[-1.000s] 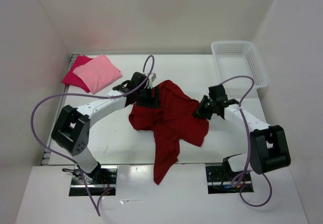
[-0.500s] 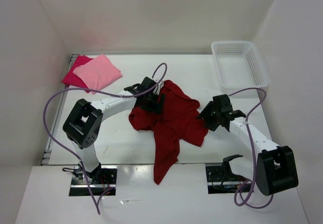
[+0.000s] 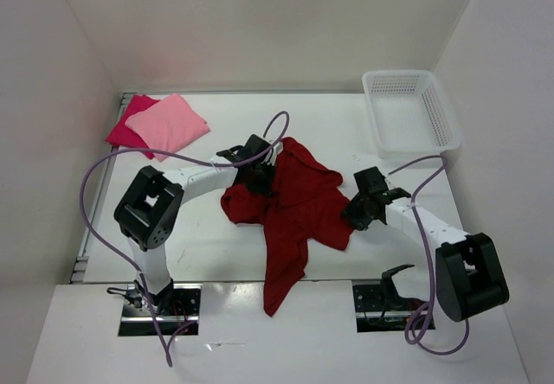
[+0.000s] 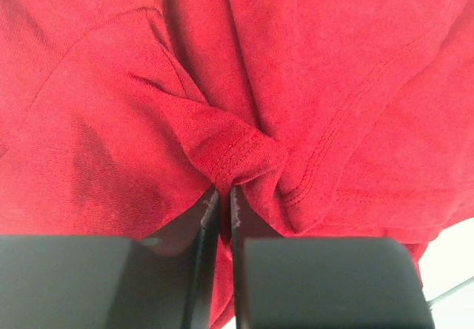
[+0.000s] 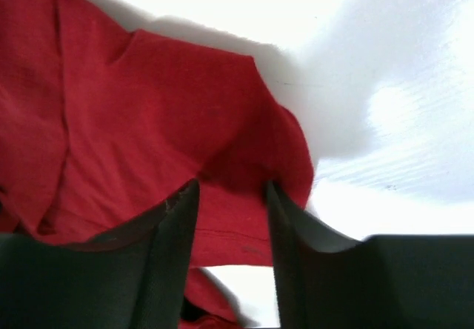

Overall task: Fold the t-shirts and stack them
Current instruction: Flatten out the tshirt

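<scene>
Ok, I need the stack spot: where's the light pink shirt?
Top view: the light pink shirt lies folded at the far-left corner of the table, atop the crimson shirt, left of the dark red shirt.

The largest t-shirt point(image 3: 294, 211) is laid at the centre of the table point(image 3: 199, 241), with one end drawn toward the bottom of the frame. At upper left, a smaller t-shirt point(image 3: 170, 124) is stacked on another t-shirt point(image 3: 124, 133). A basket point(image 3: 411, 112) is placed at upper right.
</scene>
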Robot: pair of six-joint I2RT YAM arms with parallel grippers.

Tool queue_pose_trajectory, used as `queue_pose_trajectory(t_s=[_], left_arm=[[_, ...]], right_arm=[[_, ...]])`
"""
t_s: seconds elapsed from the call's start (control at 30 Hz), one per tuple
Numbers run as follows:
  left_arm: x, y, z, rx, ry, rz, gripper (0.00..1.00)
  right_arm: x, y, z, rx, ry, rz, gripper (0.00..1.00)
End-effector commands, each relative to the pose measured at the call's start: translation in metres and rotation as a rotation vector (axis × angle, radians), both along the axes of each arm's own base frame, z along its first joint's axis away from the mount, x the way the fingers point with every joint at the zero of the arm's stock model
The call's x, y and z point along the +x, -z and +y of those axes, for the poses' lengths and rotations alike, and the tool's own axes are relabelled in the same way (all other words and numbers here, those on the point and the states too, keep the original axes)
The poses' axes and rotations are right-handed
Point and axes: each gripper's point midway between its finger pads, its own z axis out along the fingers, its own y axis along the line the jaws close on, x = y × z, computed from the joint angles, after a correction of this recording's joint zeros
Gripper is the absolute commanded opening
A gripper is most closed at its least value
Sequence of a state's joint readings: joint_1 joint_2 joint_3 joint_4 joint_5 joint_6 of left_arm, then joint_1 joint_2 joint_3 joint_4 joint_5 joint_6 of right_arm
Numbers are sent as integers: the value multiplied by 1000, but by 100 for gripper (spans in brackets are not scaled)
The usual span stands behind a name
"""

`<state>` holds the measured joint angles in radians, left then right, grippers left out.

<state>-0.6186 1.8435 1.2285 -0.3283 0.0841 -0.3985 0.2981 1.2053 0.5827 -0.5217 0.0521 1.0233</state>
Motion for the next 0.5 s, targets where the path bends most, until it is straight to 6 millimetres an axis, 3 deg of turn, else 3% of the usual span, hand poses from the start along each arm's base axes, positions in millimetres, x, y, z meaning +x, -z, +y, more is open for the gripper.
queue_pose_trajectory(t_s=[0.0, 0.07, 0.1, 0.13, 0.2, 0.23, 0.27, 0.3, 0.33, 0.4, 0.43, 0.47], left_arm=[[16, -22, -11, -61, -1, -42, 14], [18, -40, -10, -108, -14, -46, 11], [28, -50, -1, -118, -43, -62, 9], [31, -59, 3, -140, -58, -69, 8], [35, -85, 18, -164, -89, -97, 6], [44, -93, 37, -168, -136, -112, 6], [47, -115, 45, -201, -149, -153, 5], [45, -120, 55, -213, -164, -150, 5], [50, -139, 76, -238, -217, -181, 5], [48, -147, 92, -261, -251, -181, 4], [51, -161, 107, -278, -283, -215, 4], [50, -159, 114, -280, -305, -209, 4]], right_arm=[[11, 4, -2, -6, -1, -11, 39], [15, 6, 4, 37, -39, -9, 25], [21, 7, 8, 46, -54, -25, 9], [30, 3, 12, 57, -58, -37, 2], [42, -11, 16, 61, -102, -81, 0], [59, -41, 20, 72, -114, -166, 0], [70, -61, 20, 60, -127, -232, 0], [78, -81, 19, 51, -131, -285, 0], [97, -121, 19, 48, -128, -380, 0], [113, -164, 18, 28, -163, -483, 0], [130, -199, 15, 23, -160, -556, 0], [139, -206, 19, 37, -182, -562, 0]])
